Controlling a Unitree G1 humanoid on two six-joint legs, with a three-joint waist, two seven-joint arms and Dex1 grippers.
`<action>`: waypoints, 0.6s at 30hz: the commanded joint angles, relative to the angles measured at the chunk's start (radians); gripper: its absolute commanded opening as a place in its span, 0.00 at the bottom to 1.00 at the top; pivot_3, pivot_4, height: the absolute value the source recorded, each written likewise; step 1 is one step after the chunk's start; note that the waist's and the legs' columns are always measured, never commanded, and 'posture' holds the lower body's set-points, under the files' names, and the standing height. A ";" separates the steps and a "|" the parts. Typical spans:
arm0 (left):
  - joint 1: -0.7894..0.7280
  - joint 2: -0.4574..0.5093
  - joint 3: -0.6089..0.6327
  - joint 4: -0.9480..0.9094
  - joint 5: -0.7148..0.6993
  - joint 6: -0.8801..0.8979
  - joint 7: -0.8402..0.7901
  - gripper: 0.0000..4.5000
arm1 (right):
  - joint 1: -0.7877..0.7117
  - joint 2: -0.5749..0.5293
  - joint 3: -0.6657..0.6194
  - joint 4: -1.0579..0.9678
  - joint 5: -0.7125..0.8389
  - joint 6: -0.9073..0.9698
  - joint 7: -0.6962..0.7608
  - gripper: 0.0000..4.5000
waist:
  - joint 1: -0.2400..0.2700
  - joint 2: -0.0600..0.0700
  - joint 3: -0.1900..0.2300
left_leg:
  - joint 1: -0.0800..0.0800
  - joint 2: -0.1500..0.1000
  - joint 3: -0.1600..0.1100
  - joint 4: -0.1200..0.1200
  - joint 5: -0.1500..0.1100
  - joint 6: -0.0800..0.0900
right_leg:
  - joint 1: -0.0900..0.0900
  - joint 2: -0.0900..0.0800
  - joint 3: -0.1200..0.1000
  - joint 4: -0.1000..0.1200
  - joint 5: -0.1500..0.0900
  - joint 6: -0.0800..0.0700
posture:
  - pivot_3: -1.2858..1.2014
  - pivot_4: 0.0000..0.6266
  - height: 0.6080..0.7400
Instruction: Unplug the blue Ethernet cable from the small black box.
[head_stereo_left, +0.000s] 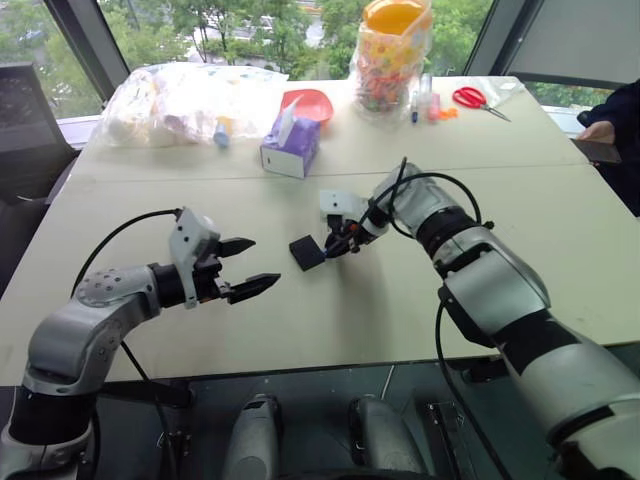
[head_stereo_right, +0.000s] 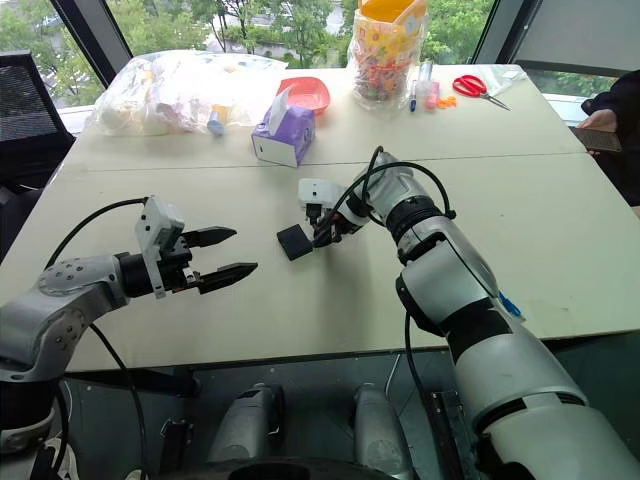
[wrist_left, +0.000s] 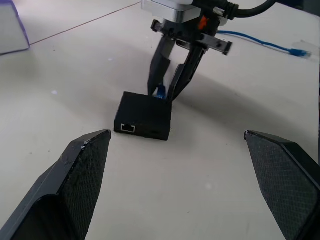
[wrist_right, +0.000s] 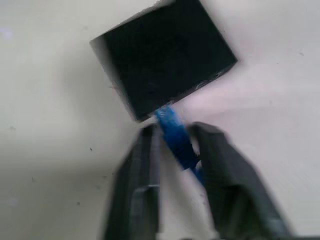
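The small black box lies flat on the pale table, in the middle. The blue Ethernet cable meets the box's side with its blue end. The rest of the cable trails away across the table behind my right arm. My right gripper points down at the box's right side, closing on the cable end. Its fingers stand on either side of the blue plug. My left gripper hovers a short way left of the box, wide open and empty, aimed at it.
A purple tissue box stands behind the black box. Farther back are a red bowl, plastic bags, a jar of colourful items and red scissors. A person's hand rests at the table's far right.
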 joint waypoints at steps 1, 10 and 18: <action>-0.025 0.003 0.042 -0.002 -0.056 0.029 -0.001 1.00 | 0.019 -0.002 -0.029 -0.033 -0.008 -0.011 0.013 0.01 | 0.001 0.000 0.000 | 0.000 0.000 0.000 0.000 0.000 0.000 | 0.000 0.000 0.000 0.001 0.000 0.000 | 0.52 0.24 0.96; -0.166 0.002 0.015 0.200 -0.110 0.080 -0.093 1.00 | 0.457 -0.216 -0.146 -0.958 0.021 0.041 -0.137 0.01 | 0.017 0.000 0.000 | -0.001 -0.001 -0.001 0.002 0.001 -0.002 | -0.001 -0.001 0.000 0.006 -0.002 0.004 | 0.52 0.24 0.96; -0.297 -0.008 -0.077 0.337 -0.096 0.098 -0.227 1.00 | 0.771 -0.219 -0.239 -1.458 -0.045 0.089 -0.464 0.01 | 0.010 0.000 0.000 | 0.001 0.000 -0.002 0.002 0.001 -0.003 | -0.003 0.001 0.000 0.011 -0.004 0.001 | 0.52 0.24 0.96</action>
